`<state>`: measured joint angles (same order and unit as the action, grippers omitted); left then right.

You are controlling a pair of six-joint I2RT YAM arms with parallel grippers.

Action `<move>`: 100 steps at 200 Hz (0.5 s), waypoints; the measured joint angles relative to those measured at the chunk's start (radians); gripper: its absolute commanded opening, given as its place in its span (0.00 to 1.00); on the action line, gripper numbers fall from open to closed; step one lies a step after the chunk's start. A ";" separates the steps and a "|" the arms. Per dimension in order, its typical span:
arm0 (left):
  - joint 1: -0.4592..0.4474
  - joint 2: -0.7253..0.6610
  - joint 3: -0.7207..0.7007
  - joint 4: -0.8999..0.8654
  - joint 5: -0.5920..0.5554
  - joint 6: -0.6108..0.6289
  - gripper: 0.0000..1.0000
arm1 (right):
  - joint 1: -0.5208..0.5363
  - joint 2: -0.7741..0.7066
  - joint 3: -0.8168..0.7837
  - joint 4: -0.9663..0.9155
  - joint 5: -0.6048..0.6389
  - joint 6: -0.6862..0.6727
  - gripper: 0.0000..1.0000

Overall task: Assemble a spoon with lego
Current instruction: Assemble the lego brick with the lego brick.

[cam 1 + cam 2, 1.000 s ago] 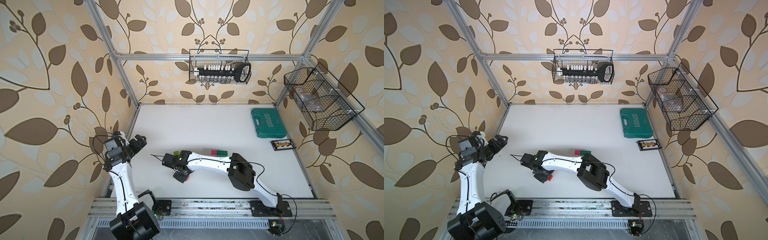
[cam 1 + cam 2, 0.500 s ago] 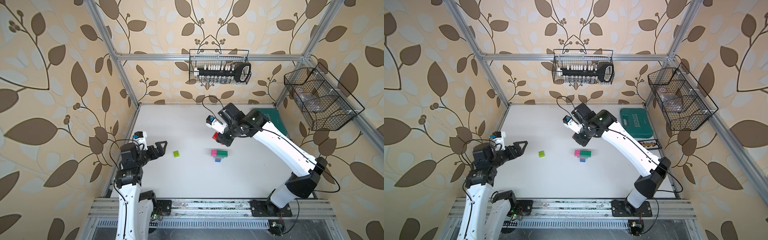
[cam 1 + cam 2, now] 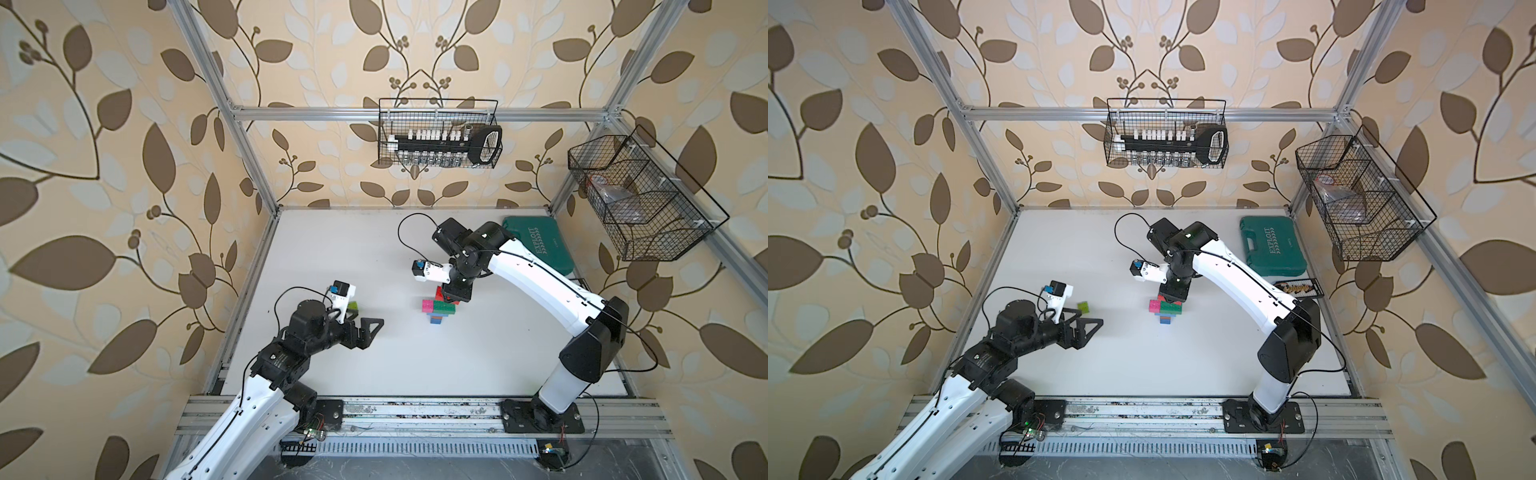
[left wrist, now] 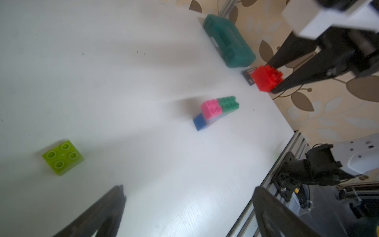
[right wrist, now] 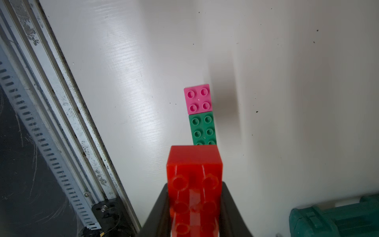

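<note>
The partly built spoon (image 3: 439, 311) lies mid-table, with a pink brick (image 5: 198, 99) and a green brick (image 5: 203, 129) on top and blue bricks (image 3: 1167, 320) below. My right gripper (image 3: 455, 296) is shut on a red brick (image 5: 194, 184) and holds it in the air just behind the green brick, clear of the stack (image 4: 217, 110). A loose lime brick (image 4: 63, 157) sits on the table to the left. My left gripper (image 3: 1088, 328) hovers open and empty well above the level of the lime brick (image 3: 1083, 307), on its front side.
A teal tool case (image 3: 1271, 245) lies at the back right, with a small black tray (image 3: 1298, 287) just in front of it. Wire baskets (image 3: 438, 133) hang on the back and right walls. An aluminium rail (image 3: 415, 409) runs along the table's front edge.
My right arm carried the red brick from the front left, through the back centre, to just behind the stack. My left arm came off the left wall toward the lime brick.
</note>
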<state>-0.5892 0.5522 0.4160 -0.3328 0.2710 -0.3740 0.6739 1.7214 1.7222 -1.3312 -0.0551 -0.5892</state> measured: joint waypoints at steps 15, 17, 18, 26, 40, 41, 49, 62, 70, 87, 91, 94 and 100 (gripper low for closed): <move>-0.096 -0.012 -0.068 0.036 -0.080 0.001 0.99 | 0.000 0.005 -0.013 0.020 0.006 -0.008 0.00; -0.106 -0.015 -0.077 0.044 -0.089 0.000 0.99 | 0.000 0.006 -0.015 0.023 0.008 -0.009 0.00; -0.113 -0.017 -0.082 0.048 -0.092 0.001 0.99 | 0.000 0.008 -0.016 0.025 0.010 -0.010 0.00; -0.139 -0.019 -0.108 0.077 -0.117 0.001 0.99 | 0.000 0.017 -0.027 0.036 0.020 -0.011 0.00; -0.156 -0.001 -0.129 0.133 -0.141 0.002 0.99 | 0.000 0.044 -0.042 0.054 0.030 -0.014 0.00; -0.158 0.004 -0.130 0.139 -0.142 0.003 0.99 | 0.000 0.045 -0.043 0.055 0.030 -0.014 0.00; -0.159 0.036 -0.130 0.178 -0.143 0.006 0.99 | 0.000 0.065 -0.048 0.064 0.033 -0.014 0.00; -0.172 0.111 -0.129 0.244 -0.148 0.012 0.99 | 0.000 0.096 -0.049 0.076 0.040 -0.014 0.00; -0.181 0.155 -0.128 0.270 -0.158 0.020 0.99 | 0.000 0.111 -0.049 0.083 0.043 -0.014 0.00; -0.199 0.213 -0.128 0.288 -0.167 0.037 0.99 | 0.000 0.133 -0.049 0.092 0.043 -0.014 0.00; -0.201 0.217 -0.128 0.290 -0.168 0.039 0.99 | 0.000 0.134 -0.049 0.093 0.044 -0.014 0.00; -0.204 0.217 -0.128 0.291 -0.169 0.040 0.99 | 0.001 0.135 -0.049 0.094 0.044 -0.014 0.00; -0.204 0.216 -0.128 0.298 -0.173 0.043 0.99 | 0.002 0.135 -0.049 0.095 0.044 -0.014 0.00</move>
<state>-0.7937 0.7677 0.2878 -0.0353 0.0982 -0.3305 0.6754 1.8568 1.6730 -1.2366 -0.0109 -0.6033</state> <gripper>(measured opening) 0.989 0.285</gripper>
